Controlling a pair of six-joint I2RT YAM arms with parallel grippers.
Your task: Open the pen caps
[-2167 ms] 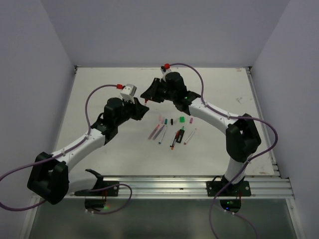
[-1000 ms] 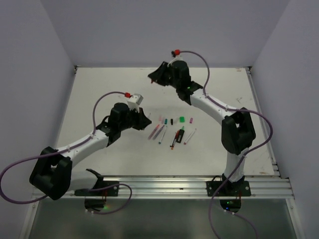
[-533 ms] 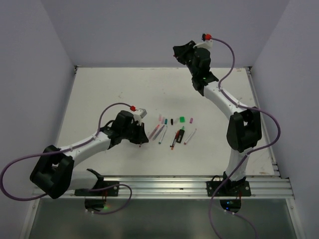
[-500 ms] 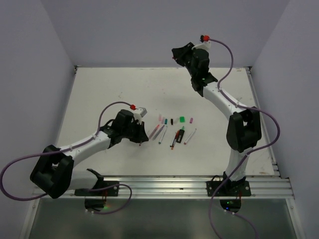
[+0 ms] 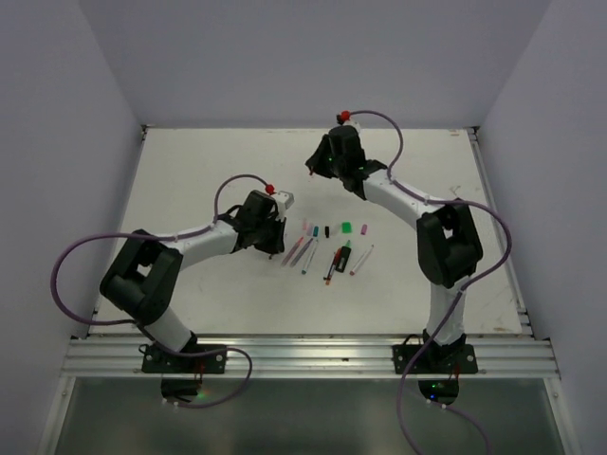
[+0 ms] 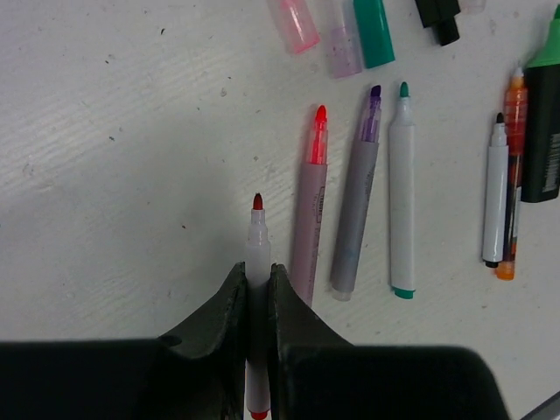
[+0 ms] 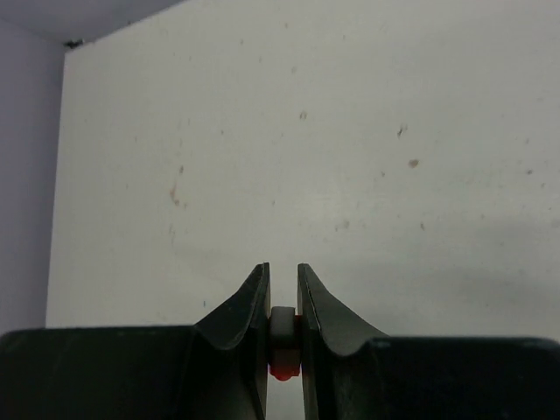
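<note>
Left wrist view: L hand (image 6: pixel 257 273) pressed onto whitish plastic marker pen w/ bare red tip (image 6: pixel 256 234), fingers (image 6: pixel 230 293) pinching its barrel, tip pointing away from the hand. Just beside it on white bench (image 6: pixel 114 157) lie 3 uncapped pens in a row: pink-tipped pen w/ greyish barrel (image 6: pixel 306 236), purple-tipped pen (image 6: pixel 354 219), white pen w/ teal tip (image 6: pixel 402 210). Further right: thin black-tipped pen (image 6: pixel 495 197), orange pen (image 6: pixel 512 175) just beside it, green-and-black highlighter (image 6: pixel 542 131) at frame edge. Loose caps beyond the tips: translucent pink cap (image 6: pixel 295 22), pale lilac cap (image 6: pixel 341 45), teal cap (image 6: pixel 374 31), black cap (image 6: pixel 440 17). R wrist view: R hand (image 7: pixel 282 278) pinching small red plastic cap, over far part of bench, well apart from the pens
</note>
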